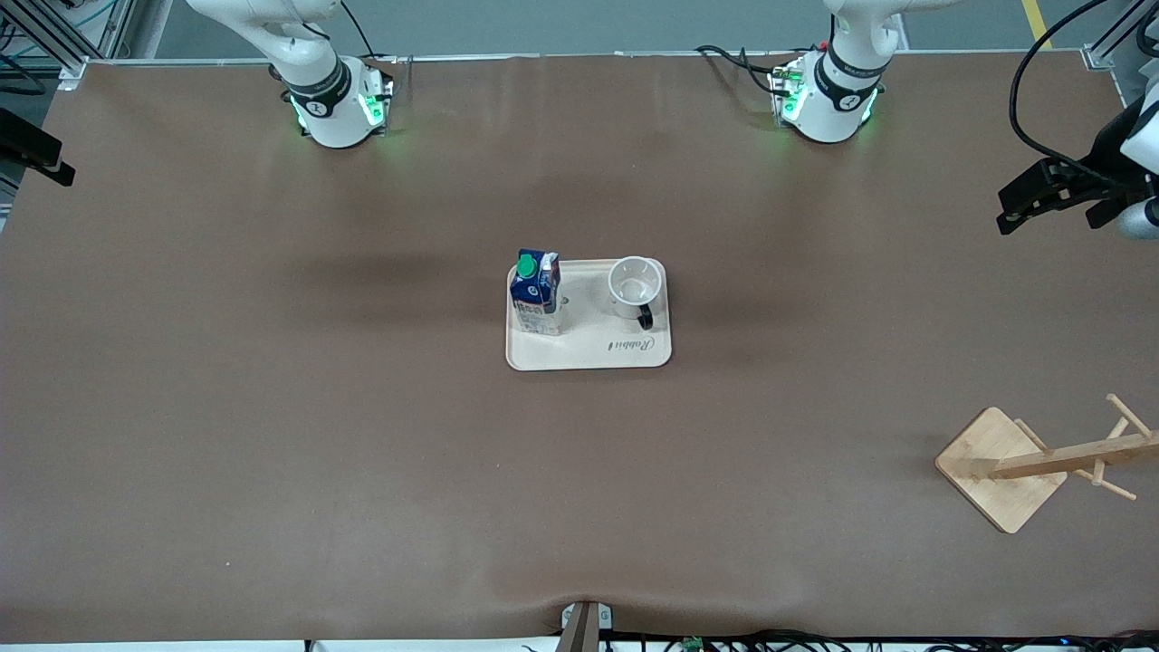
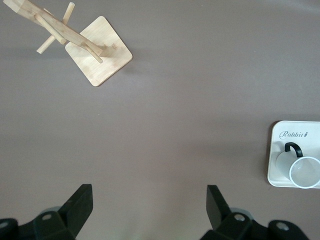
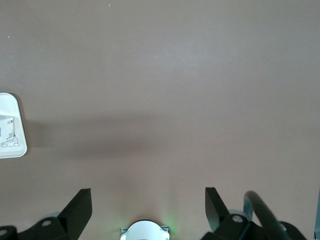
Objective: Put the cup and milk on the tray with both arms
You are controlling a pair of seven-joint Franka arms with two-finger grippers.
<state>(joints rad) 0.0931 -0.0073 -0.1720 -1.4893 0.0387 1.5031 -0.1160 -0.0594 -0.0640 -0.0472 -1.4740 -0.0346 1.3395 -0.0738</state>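
The cream tray [image 1: 589, 349] lies in the middle of the table. The dark-blue milk carton [image 1: 536, 292] with its green cap stands upright on it, at the tray's end toward the right arm. The white cup [image 1: 633, 288] stands upright on the tray's end toward the left arm, its black handle toward the front camera. My left gripper [image 1: 1007, 215] is open and empty, up over the left arm's end of the table; its wrist view [image 2: 149, 205] shows the cup [image 2: 302, 171] and tray [image 2: 278, 172]. My right gripper [image 1: 41, 154] is open and empty over the right arm's end; its wrist view [image 3: 148, 205] shows a tray corner [image 3: 14, 150].
A wooden rack with pegs stands upright on its square base [image 1: 996, 466], near the front camera at the left arm's end, and also shows in the left wrist view [image 2: 99, 52]. The arm bases [image 1: 340, 104] [image 1: 828, 100] glow green. Bare brown table surrounds the tray.
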